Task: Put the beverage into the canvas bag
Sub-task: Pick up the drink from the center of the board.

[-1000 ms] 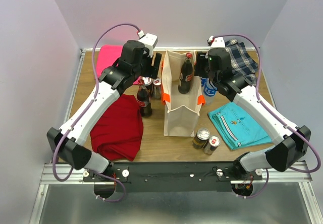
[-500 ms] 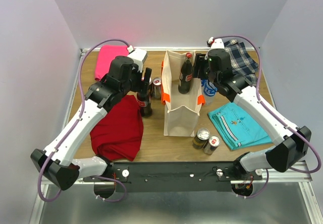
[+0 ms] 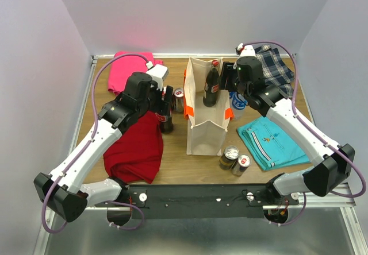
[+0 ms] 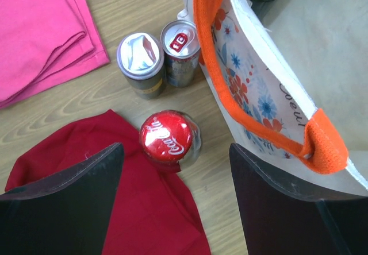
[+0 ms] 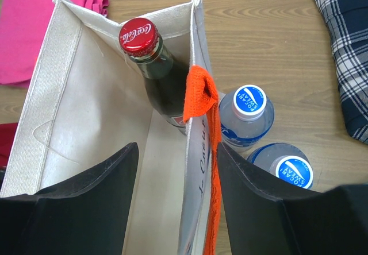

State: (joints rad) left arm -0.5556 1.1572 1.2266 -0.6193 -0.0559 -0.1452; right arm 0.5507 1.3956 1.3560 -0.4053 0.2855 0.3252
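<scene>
left fingers (image 4: 69,203) apart, empty, red-capped dark cola bottle (image 4: 169,138) between them. right fingers (image 5: 75,203) apart, one each side of cream canvas bag (image 5: 63,94) wall.

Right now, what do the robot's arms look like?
The left arm and right arm have white tube sections joined by chunky black joints. A thin purple cable loops along each. The fingers are flat, black wedges.
</scene>
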